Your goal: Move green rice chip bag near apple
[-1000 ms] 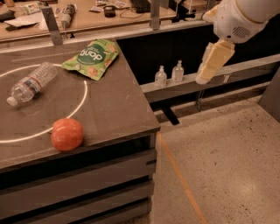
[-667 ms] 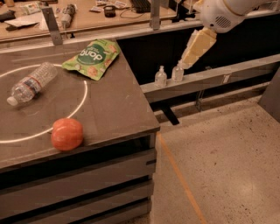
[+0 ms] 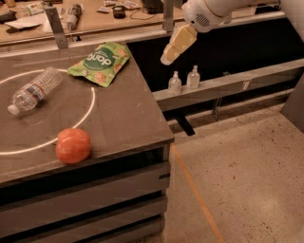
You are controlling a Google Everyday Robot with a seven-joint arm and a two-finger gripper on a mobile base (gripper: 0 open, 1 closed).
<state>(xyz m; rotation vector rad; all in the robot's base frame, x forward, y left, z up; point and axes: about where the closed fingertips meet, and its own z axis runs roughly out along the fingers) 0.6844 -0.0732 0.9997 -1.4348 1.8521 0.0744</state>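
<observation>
The green rice chip bag [image 3: 99, 62] lies flat at the back right of the dark table [image 3: 123, 118], light green with a dark round logo. The apple [image 3: 73, 145], orange-red and glossy, sits near the table's front edge, well apart from the bag. My gripper [image 3: 167, 58] hangs in the air beyond the table's right edge, to the right of the bag and above its level, pointing down and left. It holds nothing that I can see.
A clear plastic water bottle [image 3: 34, 90] lies on its side at the table's left, on a white painted circle [image 3: 90, 107]. Two small pump bottles [image 3: 183, 80] stand on a ledge right of the table. A cluttered counter [image 3: 95, 14] runs behind.
My arm and gripper have moved left, from far right of the table towards the green rice chip bag. The bag, apple and bottle have not moved.
</observation>
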